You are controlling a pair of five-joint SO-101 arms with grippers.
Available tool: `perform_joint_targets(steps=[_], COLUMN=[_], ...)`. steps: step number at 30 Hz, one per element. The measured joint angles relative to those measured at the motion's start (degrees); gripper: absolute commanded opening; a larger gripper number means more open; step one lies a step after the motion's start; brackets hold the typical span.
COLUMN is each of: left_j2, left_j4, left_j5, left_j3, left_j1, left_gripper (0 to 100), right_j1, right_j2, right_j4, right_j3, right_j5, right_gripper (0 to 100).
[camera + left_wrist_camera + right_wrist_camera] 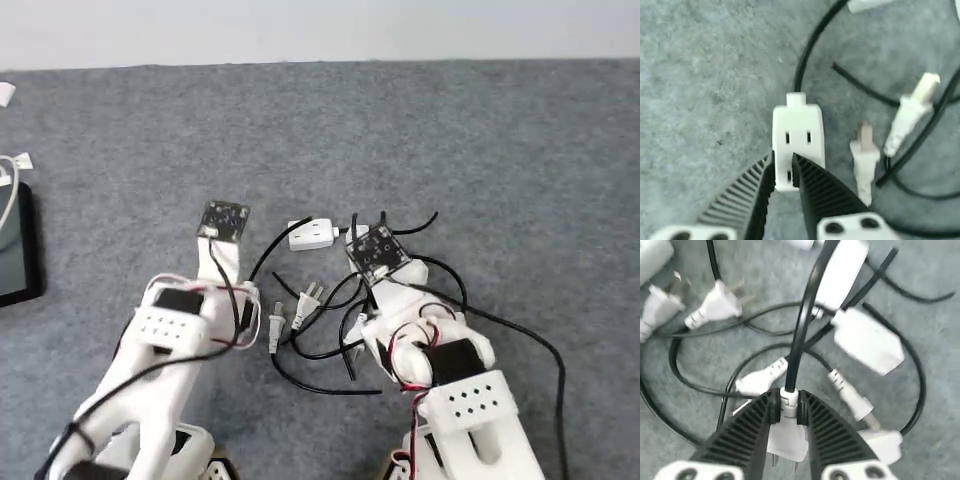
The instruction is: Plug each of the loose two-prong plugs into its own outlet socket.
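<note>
Left fingers (pixel 750 195) are shut on nothing above a white outlet socket (pixel 798 130), right fingers (pixel 745 430) pinch a two-prong plug (pixel 787 440).

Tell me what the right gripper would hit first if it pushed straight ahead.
Probably the loose white plug lying just ahead of the right gripper, among black cords; depth is unclear.

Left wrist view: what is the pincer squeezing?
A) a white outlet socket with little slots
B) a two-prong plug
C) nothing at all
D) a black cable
C: the left pincer is shut on nothing, above one end of the white outlet socket, whose slots face the camera, while a loose two-prong plug lies untouched beside it.
</note>
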Motion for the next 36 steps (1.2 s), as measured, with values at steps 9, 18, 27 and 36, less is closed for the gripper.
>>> perform_joint_targets(steps=[9, 18, 27, 36], left_j2=[-22.2, -33.3, -33.7, -33.7], left_j4=[0.5, 5.0, 5.0, 1.1], left_j5=[-2.5, -2.5, -2.5, -2.6], left_j3=[11.3, 13.8, 13.8, 13.8], left_j1=[0.0, -0.6, -0.6, -8.2], left_gripper=[17, 25, 23, 1], right_j1=[-2.9, -8.9, -13.9, -21.8], right_j2=[0.3, 9.7, 25.3, 24.5], right_j4=[-10.4, -22.5, -26.8, -11.4], right_j3=[-2.8, -2.8, -14.2, -22.1], right_j5=[-13.5, -21.8, -26.9, -21.4], right_gripper=[0.9, 0.8, 0.8, 0.8])
